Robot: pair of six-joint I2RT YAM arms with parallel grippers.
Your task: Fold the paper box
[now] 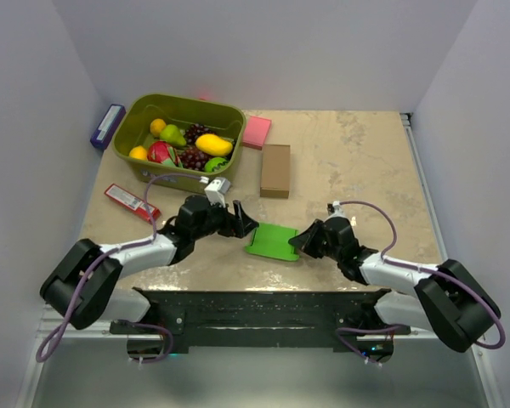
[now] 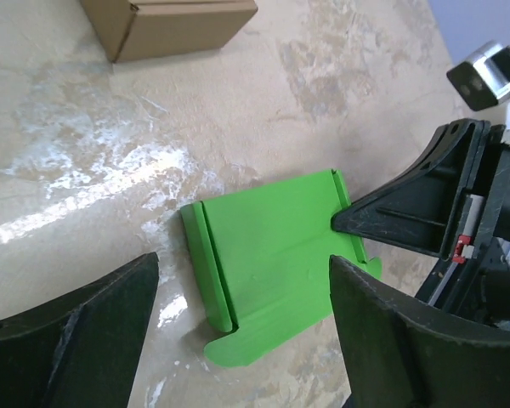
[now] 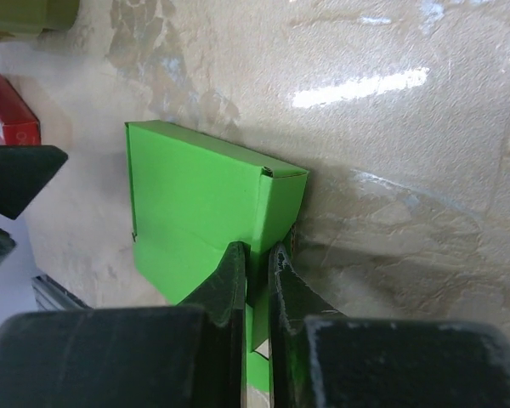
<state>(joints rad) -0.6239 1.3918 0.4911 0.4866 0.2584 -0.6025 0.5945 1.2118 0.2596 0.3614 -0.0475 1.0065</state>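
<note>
Desk, beige and mottled, carries everything here, with white walls on three sides. The left arm and right arm reach in from the near edge and meet near the front middle. A green basket stands at the far left, filled with fruit. Just right of it a brown box lies flat. The paper box, bright green, lies on the desk in front of the brown box, between the two arm tips. It is partly folded: the left wrist view shows a flat panel with a raised ridge along one side and a rounded flap at the near end, and the right wrist view shows an upright side wall. The left pincer is spread wide and grips nothing; its fingers straddle the near end of the green card, though whether they touch it is hard to tell. The right pincer is closed tight, nipping the green card's right edge between its tips. A pink pad sits beside the basket's far right corner, touching the brown box's far end or nearly so. A red packet lies near the basket's front left corner, and a blue pack rests by the left wall.
</note>
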